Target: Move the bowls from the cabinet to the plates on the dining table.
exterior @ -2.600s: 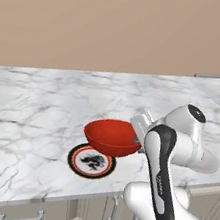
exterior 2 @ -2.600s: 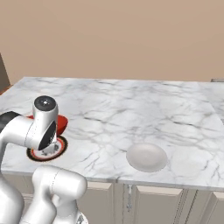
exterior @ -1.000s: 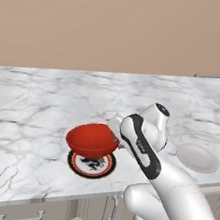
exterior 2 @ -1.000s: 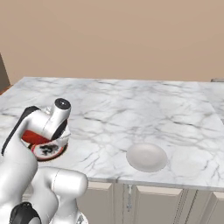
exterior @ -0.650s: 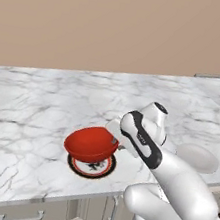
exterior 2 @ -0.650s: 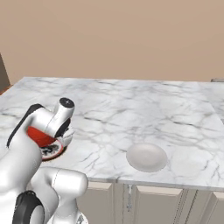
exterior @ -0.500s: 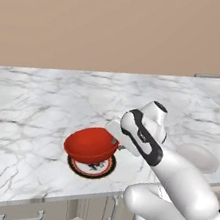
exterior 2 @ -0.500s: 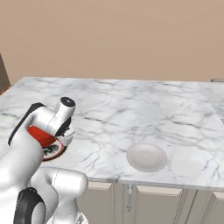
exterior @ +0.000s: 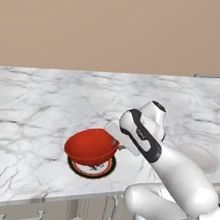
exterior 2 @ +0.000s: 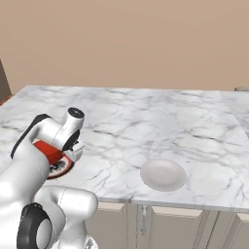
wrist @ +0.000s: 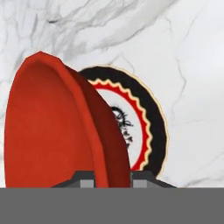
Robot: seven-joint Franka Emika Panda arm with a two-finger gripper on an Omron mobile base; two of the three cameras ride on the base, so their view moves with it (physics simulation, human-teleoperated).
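So compared with a couple of seconds back, the red bowl [exterior: 91,147] had been carried over to the left above the marble and tipped more, and the arm had folded in closer behind it. The bowl sat tilted over the patterned plate [exterior: 92,168], the black-rimmed one with the red and cream zigzag ring, covering most of it in the left base view, so only the near arc of the plate peeked out underneath. I couldn't really tell if the bowl's bottom was touching the plate or just hanging above it. The gripper [exterior: 115,142] was clamped on the bowl's rim at its right side; in the hand view the rim wall [wrist: 98,131] ran straight down between the two fingertips [wrist: 86,184], one inside the bowl and one outside. The plate lay near the front edge of the dining table [exterior: 31,109], with plenty of bare marble to the left and behind it. Off to the right, well apart, sat a plain white plate [exterior 2: 163,174], also close to the front edge. In the right base view the arm hid most of the bowl.
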